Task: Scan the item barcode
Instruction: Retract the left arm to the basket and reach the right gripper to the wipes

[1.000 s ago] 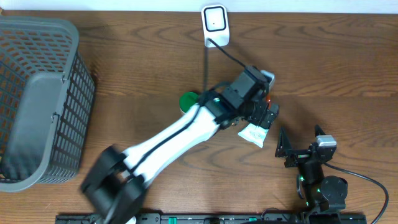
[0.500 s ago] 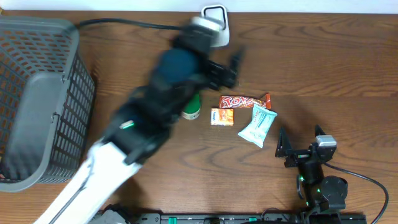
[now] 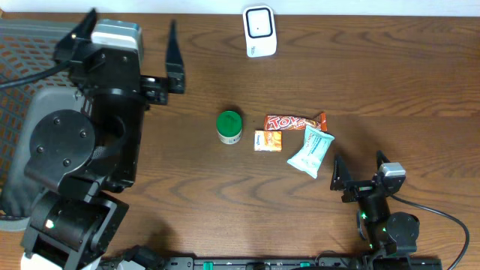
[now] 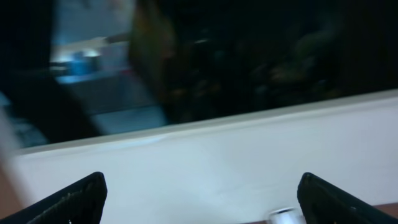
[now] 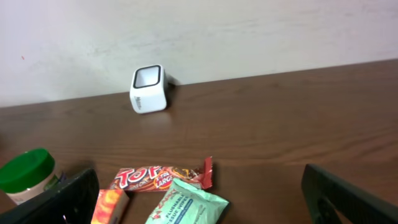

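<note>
A white barcode scanner [image 3: 259,31] stands at the table's far edge, also in the right wrist view [image 5: 148,89]. Mid-table lie a green-lidded jar [image 3: 229,126], a red candy bar [image 3: 295,121], a small orange box [image 3: 268,141] and a mint-green wipes pack [image 3: 310,151]. My left gripper [image 3: 127,41] is raised high at the left, open and empty, far from these items. Its wrist view shows a blurred white wall between the fingertips [image 4: 74,199]. My right gripper [image 3: 360,171] rests open near the front right, just short of the wipes pack [image 5: 186,205].
A grey mesh basket [image 3: 22,90] fills the left side, mostly under my left arm. The right wrist view also shows the jar [image 5: 28,174], candy bar [image 5: 161,177] and orange box [image 5: 111,205]. A wall rises behind the scanner.
My left arm has swung from above the items back to the left over the basket, holding nothing. The items now lie uncovered. The right arm has not moved.
</note>
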Motion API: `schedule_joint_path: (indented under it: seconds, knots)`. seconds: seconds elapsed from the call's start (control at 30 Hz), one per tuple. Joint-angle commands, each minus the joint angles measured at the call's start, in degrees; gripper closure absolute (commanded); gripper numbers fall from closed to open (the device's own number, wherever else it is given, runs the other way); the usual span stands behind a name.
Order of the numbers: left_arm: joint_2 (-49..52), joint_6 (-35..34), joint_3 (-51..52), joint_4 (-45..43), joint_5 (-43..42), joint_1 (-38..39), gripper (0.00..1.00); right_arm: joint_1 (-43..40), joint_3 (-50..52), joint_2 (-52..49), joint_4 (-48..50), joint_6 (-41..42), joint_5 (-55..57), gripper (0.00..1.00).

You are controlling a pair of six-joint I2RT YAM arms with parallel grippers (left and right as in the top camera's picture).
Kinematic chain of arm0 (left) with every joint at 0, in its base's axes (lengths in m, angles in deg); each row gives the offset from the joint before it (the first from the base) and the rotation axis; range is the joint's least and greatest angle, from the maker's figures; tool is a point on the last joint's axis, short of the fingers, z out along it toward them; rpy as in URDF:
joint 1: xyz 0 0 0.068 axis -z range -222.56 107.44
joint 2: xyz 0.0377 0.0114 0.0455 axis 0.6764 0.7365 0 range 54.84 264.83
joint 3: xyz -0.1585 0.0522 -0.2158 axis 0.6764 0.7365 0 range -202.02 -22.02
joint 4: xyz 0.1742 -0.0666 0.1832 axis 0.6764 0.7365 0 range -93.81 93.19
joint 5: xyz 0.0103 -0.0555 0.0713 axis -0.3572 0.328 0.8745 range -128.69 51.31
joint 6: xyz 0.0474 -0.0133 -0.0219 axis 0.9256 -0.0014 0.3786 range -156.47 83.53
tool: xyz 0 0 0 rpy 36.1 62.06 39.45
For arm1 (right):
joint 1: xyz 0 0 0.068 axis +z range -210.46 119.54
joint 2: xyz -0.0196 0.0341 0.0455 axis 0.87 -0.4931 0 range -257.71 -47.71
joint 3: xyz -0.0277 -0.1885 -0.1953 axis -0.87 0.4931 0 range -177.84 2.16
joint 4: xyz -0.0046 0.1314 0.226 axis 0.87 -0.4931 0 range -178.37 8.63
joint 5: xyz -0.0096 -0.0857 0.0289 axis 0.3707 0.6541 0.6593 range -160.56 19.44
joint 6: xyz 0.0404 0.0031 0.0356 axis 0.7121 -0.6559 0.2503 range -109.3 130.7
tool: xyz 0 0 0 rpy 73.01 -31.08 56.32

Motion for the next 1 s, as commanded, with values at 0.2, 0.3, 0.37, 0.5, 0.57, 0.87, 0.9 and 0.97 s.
schedule_joint_path:
  seconds: [0.2, 0.3, 0.37, 0.5, 0.57, 0.87, 0.9, 0.97]
  knots:
    - [5.97, 16.7, -1.05, 6.34, 22.51, -1.27, 0.02, 0.33, -2.45, -8.74, -0.2, 8.24, -0.15, 0.01]
    - [7.06, 16.37, -1.05, 6.8, 20.96, -3.93, 0.02, 0.33, -7.74, -15.63, -1.03, 7.56, 1.51, 0.01]
    - [6.99, 14.53, -0.9, 7.02, 20.0, -6.62, 0.02, 0.33, -12.94, -21.03, -3.58, 6.99, 1.86, 0.01]
    - [5.25, 8.96, -0.87, 11.19, 11.63, -13.7, 0.02, 0.33, -29.09, -35.89, -14.25, 3.28, 1.88, 0.01]
    - [3.48, 5.31, -0.87, 14.19, 4.79, -17.94, 0.02, 0.35, -38.69, -43.71, -21.94, 3.3, 1.7, 0.01]
    - [-6.82, -13.31, -0.55, 18.75, -20.22, -36.72, 0.02, 0.35, -63.76, -68.13, -41.11, 3.32, -21.46, 0.01]
    - [-7.85, -15.76, -0.55, 18.82, -22.12, -38.6, 0.02, 0.37, -63.6, -69.94, -39.54, 3.67, -23.89, 0.01]
    - [-9.07, -17.75, -0.5, 18.97, -24.15, -40.89, 0.02, 0.42, -63.58, -72.5, -38.23, 5.46, -24.68, 0.01]
